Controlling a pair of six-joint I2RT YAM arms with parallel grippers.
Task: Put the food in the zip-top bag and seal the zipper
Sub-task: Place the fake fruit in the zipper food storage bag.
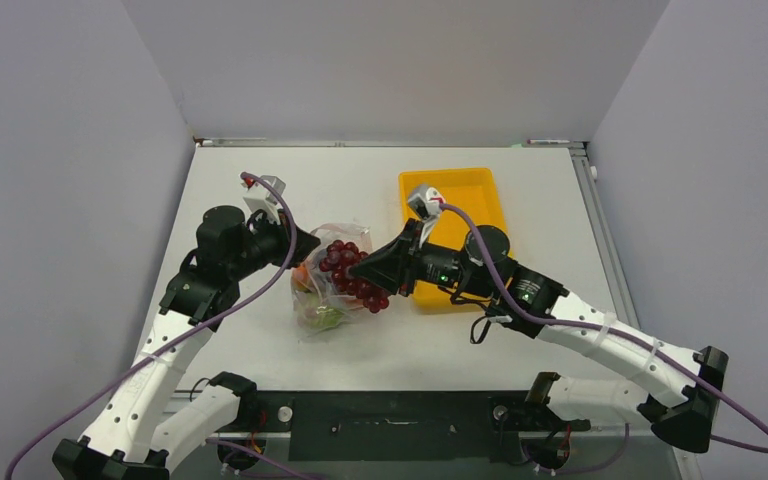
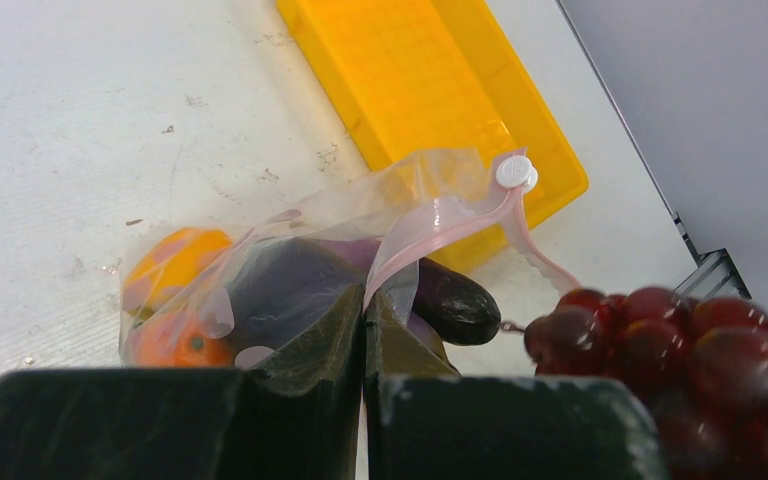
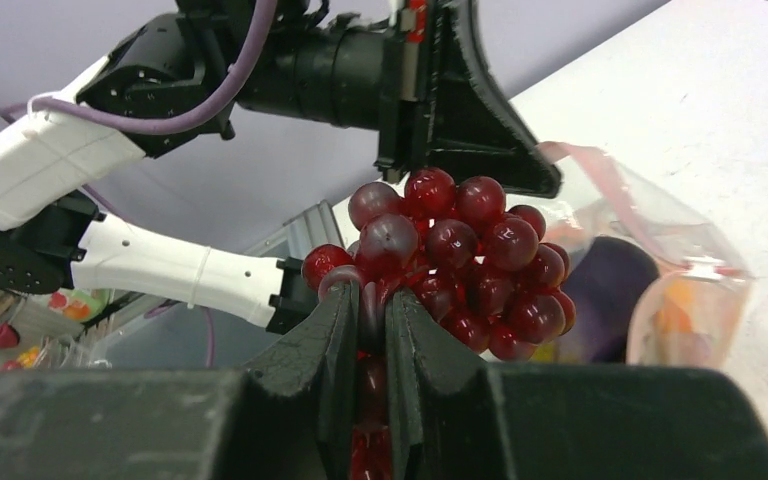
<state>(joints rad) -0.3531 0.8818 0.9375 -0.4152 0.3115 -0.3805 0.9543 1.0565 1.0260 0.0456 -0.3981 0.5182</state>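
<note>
- Black left gripper (image 2: 364, 302) has its fingers pressed together on the bag's pink edge. It seems to be lifting that lip so the mouth stands up and faces the other arm.
- The bag (image 2: 260, 250) slumps on the table (image 1: 260, 170) between the two arms. Its zipper (image 2: 438, 222) rises from the pinch to a white slider (image 2: 513, 172) and is not yet sealed.
- Through the film an orange piece (image 2: 175, 262) and an eggplant (image 2: 455, 300) show. A green piece (image 1: 325, 318) can be seen only from above, at the bag's near end. Folds and glare blur the rest, so the food inside cannot be counted.
- The grapes (image 3: 460, 250) are held off the table right at the bag's mouth. Whether any berries have passed the lip cannot be told, because the bunch hides the opening from the right wrist and overlaps the bag from above.
- The right gripper (image 3: 365, 300) has its fingers narrow, clamped on the bunch from one side, probably so the free berries lead into the bag. The fingers themselves hide the exact spot they grip.
- The tray (image 1: 450, 190) sits on the right, just behind that gripper, and the arm covers its near end.
</note>
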